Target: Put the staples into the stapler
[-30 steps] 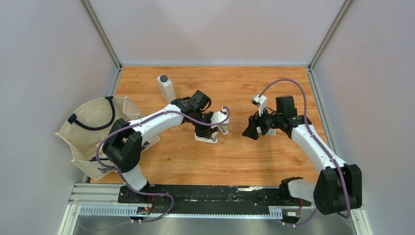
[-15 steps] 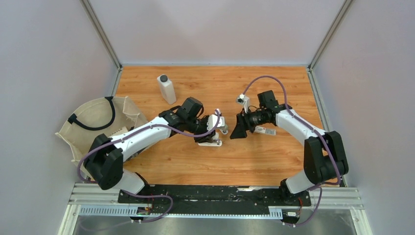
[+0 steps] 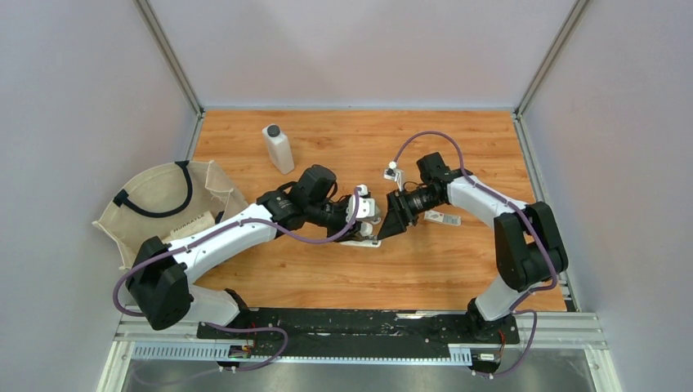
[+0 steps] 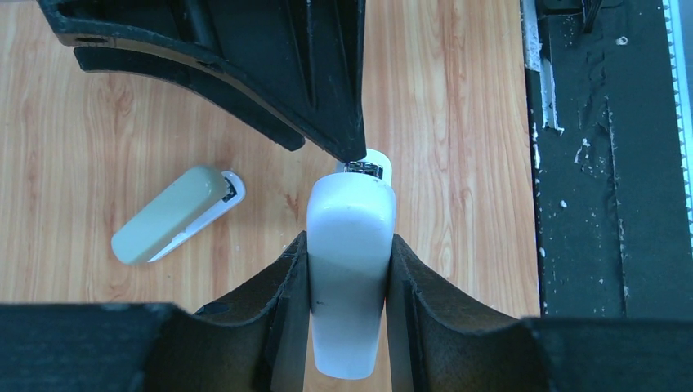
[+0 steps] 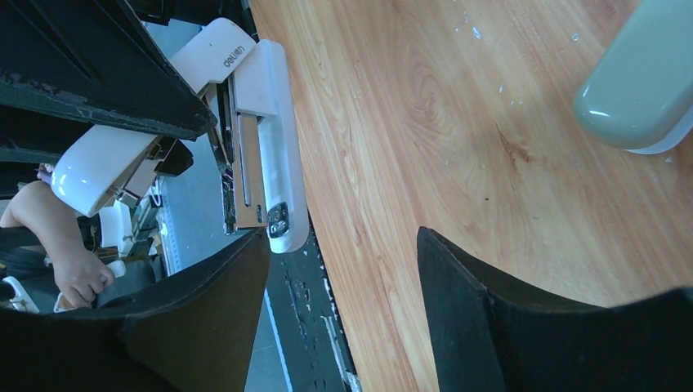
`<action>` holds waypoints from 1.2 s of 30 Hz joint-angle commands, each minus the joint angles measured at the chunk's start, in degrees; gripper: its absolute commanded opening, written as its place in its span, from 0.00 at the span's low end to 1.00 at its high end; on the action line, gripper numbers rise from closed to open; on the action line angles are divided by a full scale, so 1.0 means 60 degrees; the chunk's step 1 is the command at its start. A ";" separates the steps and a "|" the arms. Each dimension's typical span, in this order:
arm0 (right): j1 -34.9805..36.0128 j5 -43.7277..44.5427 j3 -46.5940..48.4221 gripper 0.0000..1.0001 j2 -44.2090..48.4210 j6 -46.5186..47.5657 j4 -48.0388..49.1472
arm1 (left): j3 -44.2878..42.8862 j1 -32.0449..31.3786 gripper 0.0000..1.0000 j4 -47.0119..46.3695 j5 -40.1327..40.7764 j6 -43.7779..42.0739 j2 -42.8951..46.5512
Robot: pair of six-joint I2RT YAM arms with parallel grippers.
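the left jaws grip the white stapler (image 4: 350, 245) by its sides. the right jaws stand wide and empty, one tip at the stapler's metal front. the staples (image 3: 442, 218) lie on the table (image 3: 425, 269), just beside the right arm.

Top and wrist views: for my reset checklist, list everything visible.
white stapler: one, white, centre, clamped in left jaws
second stapler: one, grey-green, on table nearby
staples box: one, white, dark marks, beside right arm
bottle: one, white, dark cap, back left of centre
bag: one, beige, black handles, table's left edge
table: one, orange wood
person's hand: one, bare, beyond table edge
left arm: one, white-black, jaws shut on white stapler
right arm: one, white-black, jaws open by that stapler
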State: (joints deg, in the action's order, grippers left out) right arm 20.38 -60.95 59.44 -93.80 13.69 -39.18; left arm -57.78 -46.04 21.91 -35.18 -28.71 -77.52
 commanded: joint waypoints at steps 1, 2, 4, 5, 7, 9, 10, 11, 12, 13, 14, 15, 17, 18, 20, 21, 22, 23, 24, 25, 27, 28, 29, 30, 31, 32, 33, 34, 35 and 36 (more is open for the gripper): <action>0.0119 -0.0374 0.0333 0.69 -0.0114 0.0325 -0.0238 | -0.0068 -0.0017 0.00 -0.0605 -0.0494 0.0302 0.0424; 0.0119 -0.0287 0.0376 0.68 -0.0114 0.0369 -0.0325 | -0.0111 -0.0017 0.00 -0.0605 -0.0509 0.0331 0.0468; 0.0119 0.0005 0.0581 0.68 0.0003 0.0820 -0.0748 | -0.0184 -0.0017 0.00 -0.0416 -0.0538 0.0274 0.0439; 0.0119 0.0166 0.0582 0.68 0.0221 0.1084 -0.0867 | -0.0199 -0.0017 0.00 -0.0284 -0.0582 0.0215 0.0453; 0.0119 0.0517 0.0232 0.70 0.0820 0.1438 -0.0505 | -0.0126 -0.0017 0.00 -0.0253 -0.0640 0.0185 0.0526; 0.0119 0.0723 -0.0382 0.70 0.1582 0.1424 0.0372 | -0.0009 -0.0017 0.00 -0.0326 -0.0801 0.0272 0.0570; 0.0119 0.0811 -0.0704 0.70 0.1977 0.1366 0.1001 | 0.0006 -0.0002 0.00 -0.0327 -0.0860 0.0317 0.0556; 0.0104 0.0885 -0.0896 0.71 0.2300 0.1307 0.1312 | -0.0009 -0.0002 0.00 -0.0341 -0.0962 0.0404 0.0541; 0.0119 0.0958 -0.1115 0.70 0.2564 0.1249 0.1634 | -0.0038 -0.0002 0.00 -0.0327 -0.1007 0.0463 0.0512; 0.0104 0.1046 -0.1263 0.70 0.2828 0.1205 0.1927 | -0.0053 -0.0002 0.00 -0.0327 -0.1036 0.0522 0.0498; 0.0104 0.1148 -0.1424 0.70 0.3062 0.1132 0.2235 | -0.0038 -0.0002 0.00 -0.0356 -0.1065 0.0566 0.0468; 0.0119 0.1265 -0.1585 0.70 0.3413 0.1044 0.2571 | -0.0067 -0.0002 0.00 -0.0371 -0.1066 0.0610 0.0468; 0.0133 0.1471 -0.1892 0.70 0.3927 0.0926 0.3216 | -0.0067 -0.0002 0.00 -0.0414 -0.1080 0.0683 0.0410; 0.0148 0.1558 -0.2126 0.69 0.4190 0.0911 0.3596 | -0.0053 -0.0002 0.00 -0.0415 -0.1095 0.0727 0.0381; 0.0264 0.1763 -0.2580 0.68 0.4674 0.0911 0.4372 | -0.0053 -0.0002 0.00 -0.0429 -0.1080 0.0742 0.0307; 0.0367 0.1996 -0.2785 0.68 0.4908 0.0969 0.4695 | -0.0024 -0.0002 0.00 -0.0429 -0.1037 0.0756 0.0249; 0.0484 0.1970 -0.3034 0.69 0.5070 0.1245 0.4960 | 0.0005 -0.0002 0.00 -0.0473 -0.1007 0.0757 0.0205; 0.0630 0.2013 -0.3283 0.70 0.5260 0.1466 0.5165 | 0.0020 -0.0002 0.00 -0.0517 -0.0978 0.0742 0.0161; 0.0762 0.2071 -0.3489 0.70 0.5436 0.1700 0.5414 | 0.0064 -0.0002 0.00 -0.0532 -0.0949 0.0742 0.0102; 0.0908 0.2029 -0.3650 0.70 0.5510 0.1876 0.5547 | 0.0079 -0.0002 0.00 -0.0561 -0.0919 0.0742 0.0058; 0.1099 0.1969 -0.3681 0.70 0.5380 0.2200 0.5505 | 0.0137 0.0012 0.00 -0.0605 -0.0861 0.0684 -0.0015; 0.1173 0.2013 -0.3638 0.70 0.5321 0.2186 0.5504 | 0.0138 0.0012 0.00 -0.0620 -0.0832 0.0669 -0.0044; 0.1231 0.2028 -0.3594 0.70 0.5234 0.2186 0.5519 | 0.0138 -0.0002 0.00 -0.0605 -0.0788 0.0625 -0.0088; 0.1304 0.2043 -0.3564 0.70 0.5189 0.2186 0.5577 | 0.0138 0.0012 0.00 -0.0605 -0.0773 0.0596 -0.0161; 0.1334 0.2043 -0.3564 0.70 0.5160 0.2200 0.5650 | 0.0152 -0.0002 0.00 -0.0605 -0.0729 0.0595 -0.0176; 0.1422 0.2086 -0.3549 0.68 0.5131 0.2229 0.5709 | 0.0152 0.0012 0.00 -0.0605 -0.0714 0.0595 -0.0234; 0.1480 0.2116 -0.3564 0.68 0.5058 0.2229 0.5738 | 0.0123 0.0012 0.00 -0.0605 -0.0729 0.0610 -0.0279; 0.1554 0.2131 -0.3564 0.67 0.4955 0.2258 0.5739 | 0.0123 -0.0002 0.00 -0.0620 -0.0772 0.0639 -0.0279; 0.1612 0.2131 -0.3549 0.66 0.4882 0.2302 0.5739 | 0.0108 0.0027 0.00 -0.0634 -0.0787 0.0668 -0.0293; 0.1642 0.2116 -0.3549 0.65 0.4780 0.2288 0.5724 | 0.0094 -0.0002 0.00 -0.0649 -0.0787 0.0698 -0.0279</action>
State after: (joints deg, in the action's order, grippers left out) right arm 29.04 -48.90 37.52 -63.42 25.12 -8.43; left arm -56.90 -46.02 20.69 -38.50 -24.93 -79.35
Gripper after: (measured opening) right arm 0.665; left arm 0.409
